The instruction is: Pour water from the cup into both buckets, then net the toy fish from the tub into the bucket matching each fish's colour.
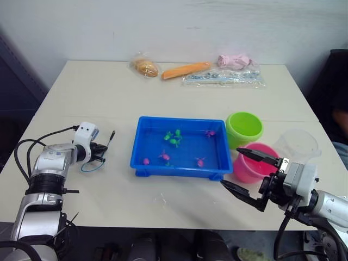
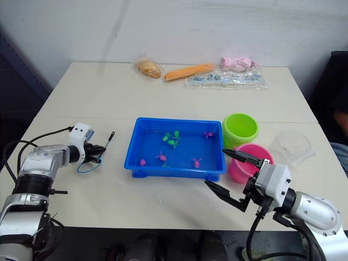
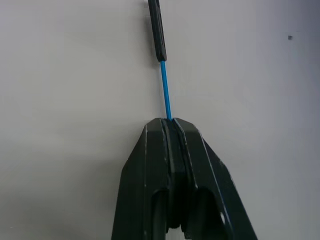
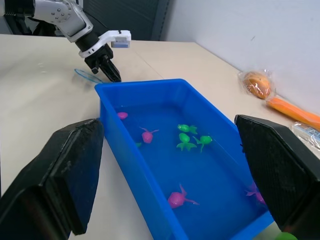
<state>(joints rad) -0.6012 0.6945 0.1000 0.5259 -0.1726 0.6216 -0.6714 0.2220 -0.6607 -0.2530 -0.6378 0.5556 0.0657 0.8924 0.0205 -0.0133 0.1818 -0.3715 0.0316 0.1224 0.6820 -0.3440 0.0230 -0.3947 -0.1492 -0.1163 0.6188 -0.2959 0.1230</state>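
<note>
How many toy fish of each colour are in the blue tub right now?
Pink fish: 4
Green fish: 4, counting a small green bit beside a pink one, which is too small to be sure of
Total in the tub: 8

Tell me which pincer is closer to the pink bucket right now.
Right. The right pincer hangs open just in front of the pink bucket; the left pincer is across the blue tub, shut on the net handle.
</note>
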